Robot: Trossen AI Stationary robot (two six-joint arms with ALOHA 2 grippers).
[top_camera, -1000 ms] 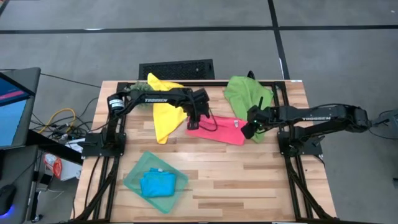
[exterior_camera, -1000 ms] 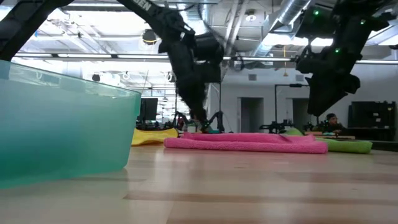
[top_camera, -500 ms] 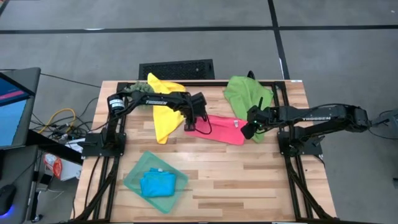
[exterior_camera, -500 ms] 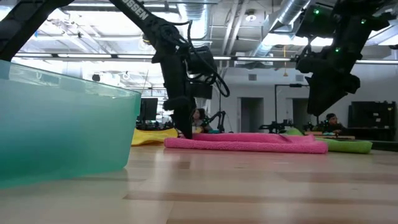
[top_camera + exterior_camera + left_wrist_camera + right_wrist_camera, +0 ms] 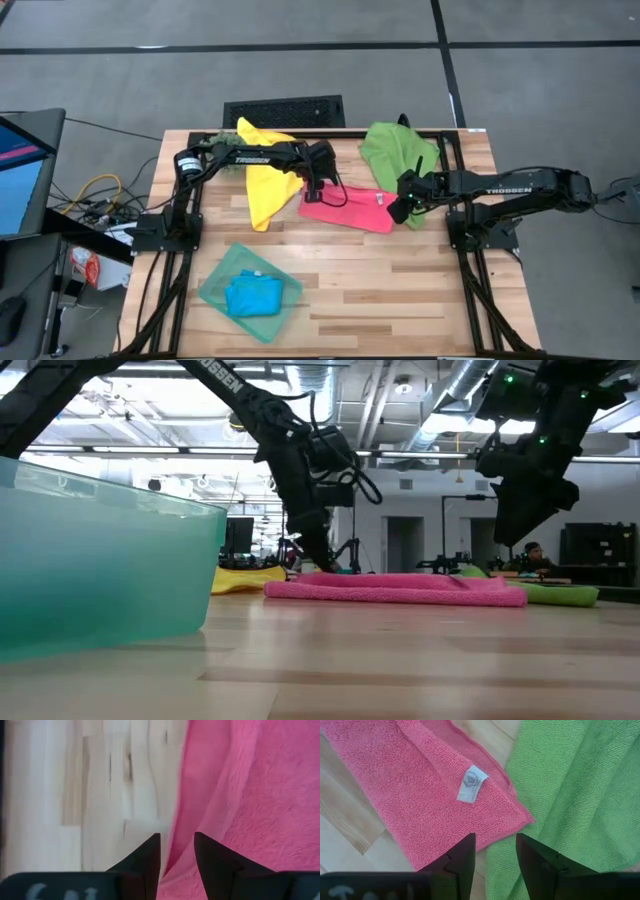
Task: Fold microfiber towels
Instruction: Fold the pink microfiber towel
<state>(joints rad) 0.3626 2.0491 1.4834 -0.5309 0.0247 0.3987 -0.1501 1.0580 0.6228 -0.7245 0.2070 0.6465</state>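
Observation:
A folded pink towel (image 5: 350, 208) lies flat at mid-table, its white tag (image 5: 471, 783) up. My left gripper (image 5: 313, 193) is open at the towel's left end and points down, with the towel's edge (image 5: 172, 835) between its fingers. My right gripper (image 5: 398, 210) is open and empty. It hovers above the pink towel's right end, where that end meets the crumpled green towel (image 5: 395, 150). A yellow towel (image 5: 265, 175) lies at the far left. A folded blue towel (image 5: 252, 295) lies in the teal tray (image 5: 215, 290). My left gripper (image 5: 177, 837) has its two fingers on either side of the pink towel's left edge, coming from above. The fingers are apart, and I cannot tell whether they touch the cloth. The towel lies flat on the table.
The teal tray stands at the near left and fills the left of the low view (image 5: 100, 560). Bare wood lies between the tray and the pink towel and along the near right. The arms' black frames run along the left and right table edges.
My left gripper went down and a little to the left, near the pink towel's left end. It then came back right and slightly up, over that end. My right gripper has kept still.

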